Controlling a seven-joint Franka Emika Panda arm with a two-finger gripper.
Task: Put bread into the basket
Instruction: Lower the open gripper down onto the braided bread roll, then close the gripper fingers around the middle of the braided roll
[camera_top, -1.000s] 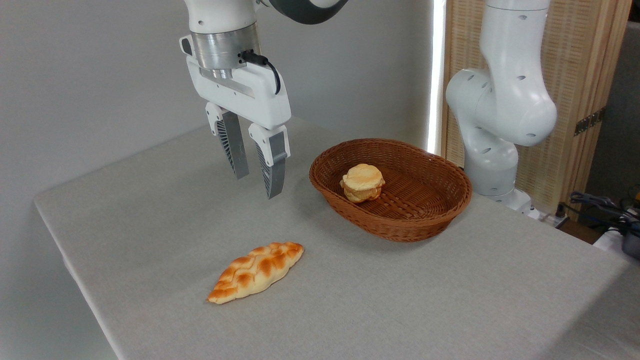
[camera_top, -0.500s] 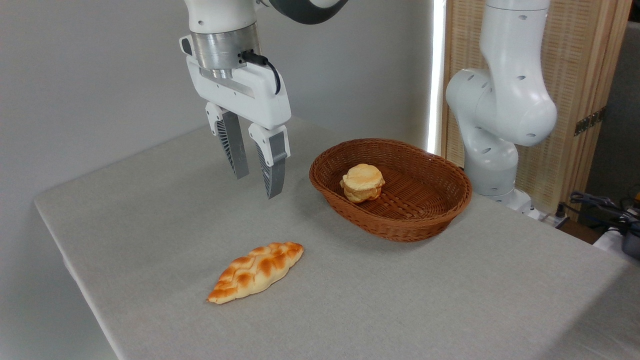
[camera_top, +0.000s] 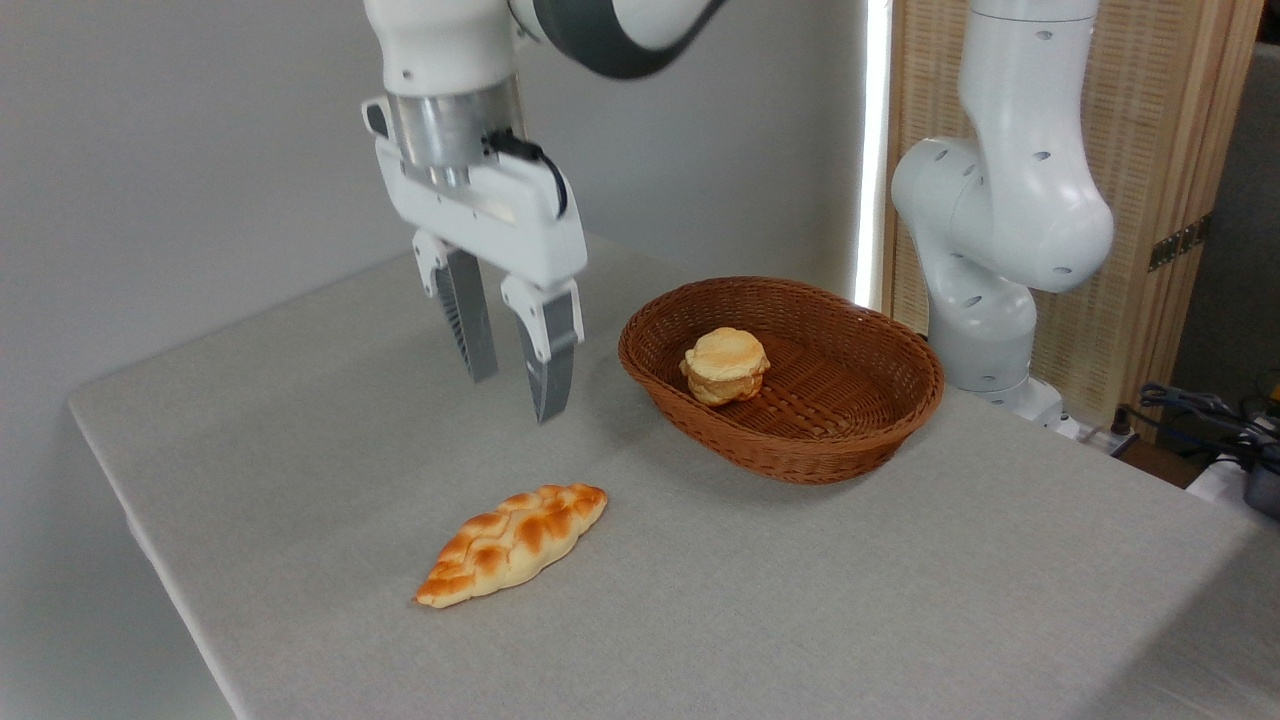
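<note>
Grey-clothed table (camera_top: 900, 600), plain wall behind. Gripper (camera_top: 515, 395) mid-air, jaws spread, empty. Bread (camera_top: 512, 543) flat on cloth, well apart from basket (camera_top: 880, 425), untouched. Bun (camera_top: 725, 365) inside basket. Task barely begun: approach, grasp, transfer all left.

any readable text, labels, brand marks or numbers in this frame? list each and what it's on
None readable.
The pincer and the white arm carry no legible marking.
The bread, the basket, the bun and the table cloth are plain.
The dark hardware on the wooden screen and the gear at the right edge are too small to show any lettering.
</note>
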